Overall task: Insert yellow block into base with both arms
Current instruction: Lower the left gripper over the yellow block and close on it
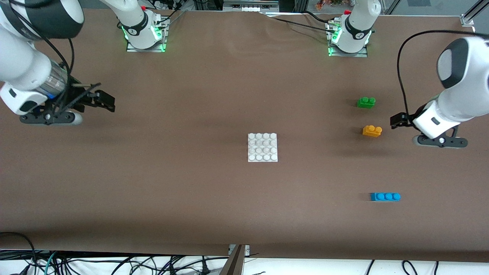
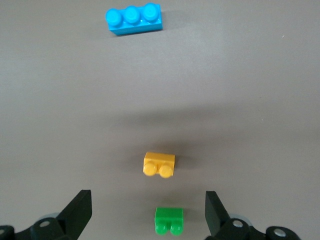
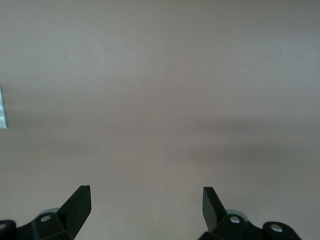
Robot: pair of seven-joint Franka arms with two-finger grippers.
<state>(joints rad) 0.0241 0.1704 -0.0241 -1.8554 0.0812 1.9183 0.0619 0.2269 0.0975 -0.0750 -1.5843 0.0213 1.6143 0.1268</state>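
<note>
The yellow block point(image 1: 372, 131) point(image 2: 159, 164) lies on the brown table toward the left arm's end, studs up, touched by nothing. The white studded base point(image 1: 262, 147) sits flat at the table's middle. My left gripper point(image 1: 398, 120) point(image 2: 148, 196) hangs open and empty over bare table beside the yellow block, on the side toward the left arm's end. Over bare table at the right arm's end, my right gripper point(image 1: 104, 101) point(image 3: 146, 192) is open with nothing between its fingers.
A green two-stud brick point(image 1: 366, 102) point(image 2: 169, 221) lies a little farther from the front camera than the yellow block. A blue three-stud brick point(image 1: 385, 196) point(image 2: 134, 19) lies nearer to that camera. The arms' bases point(image 1: 145, 34) stand along the table's back edge.
</note>
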